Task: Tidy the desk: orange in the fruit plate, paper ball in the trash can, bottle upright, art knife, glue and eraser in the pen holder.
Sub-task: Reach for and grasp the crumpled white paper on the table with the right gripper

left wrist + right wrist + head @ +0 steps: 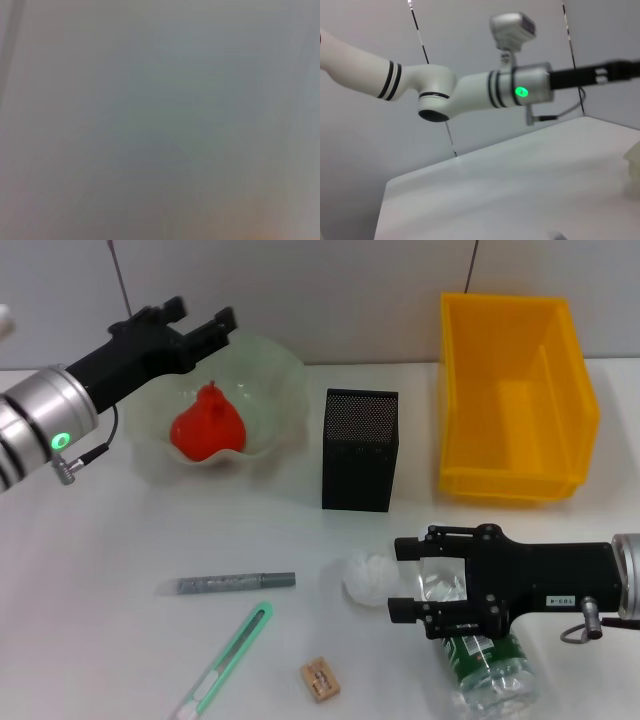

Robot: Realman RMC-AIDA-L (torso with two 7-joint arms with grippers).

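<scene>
We saw the right gripper jaws spread, bottle between them; left gripper jaws spread over the plate.

Glossy yellow plastic bin, black metal mesh pen holder, crumpled white paper ball.

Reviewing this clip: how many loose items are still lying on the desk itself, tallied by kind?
Glue stick: 1
Art knife: 1
Eraser: 1
Paper ball: 1
Bottle, lying down: 1
Total: 5
</scene>
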